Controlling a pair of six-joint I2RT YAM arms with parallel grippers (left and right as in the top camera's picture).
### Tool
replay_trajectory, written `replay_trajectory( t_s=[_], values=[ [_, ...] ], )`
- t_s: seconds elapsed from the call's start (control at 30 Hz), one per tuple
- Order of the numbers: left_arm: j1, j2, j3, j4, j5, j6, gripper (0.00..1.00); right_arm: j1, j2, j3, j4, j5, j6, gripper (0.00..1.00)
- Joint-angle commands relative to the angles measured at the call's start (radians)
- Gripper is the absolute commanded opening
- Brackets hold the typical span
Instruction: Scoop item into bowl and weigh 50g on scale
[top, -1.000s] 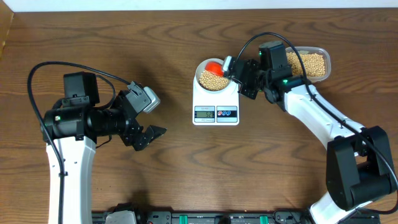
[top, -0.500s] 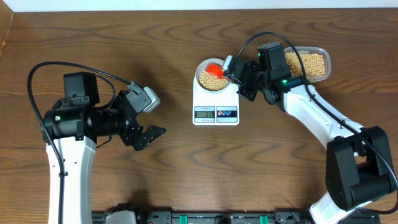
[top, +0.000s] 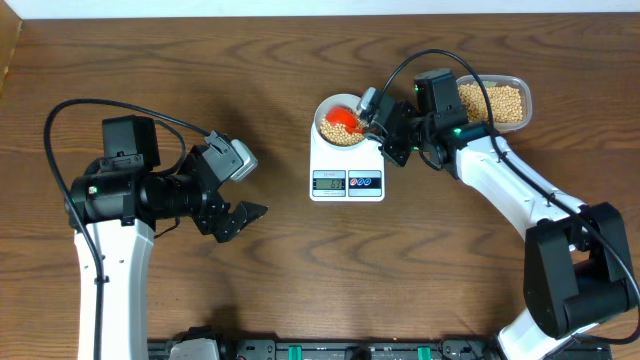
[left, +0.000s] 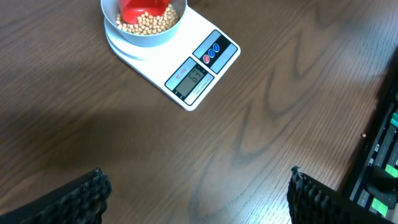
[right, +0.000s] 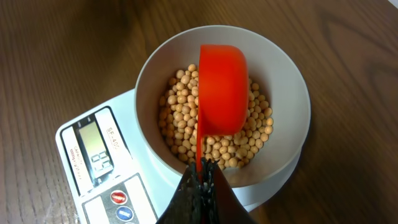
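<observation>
The pale bowl stands on the white scale and holds a layer of tan beans. My right gripper is shut on the thin handle of a red scoop. The scoop is turned on its side just above the beans, inside the bowl's rim. From overhead the scoop shows in the bowl, with the right gripper at its right edge. My left gripper is open over bare wood, well to the left of the scale, holding nothing.
A clear plastic tub of more beans sits at the back right, behind the right arm. The left arm's base stands at the left side of the table. The scale's display and buttons face the front.
The right gripper has turned the red scoop over the beans in the bowl. The left arm has not moved.
</observation>
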Motion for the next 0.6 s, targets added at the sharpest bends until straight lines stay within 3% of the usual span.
replay_trajectory(
  t_s=[0.0,0.4,0.57],
  values=[
    [-0.002,-0.006,0.027,-0.003,0.016,0.013,0.93,0.006,0.013,0.0,0.001,-0.026,0.042,0.01],
    [-0.002,-0.006,0.027,-0.003,0.016,0.013,0.93,0.003,0.013,0.0,0.047,-0.092,0.298,0.04],
    [-0.002,-0.006,0.027,-0.003,0.016,0.013,0.93,0.002,0.013,0.0,0.026,-0.121,0.301,0.01]
  ],
)
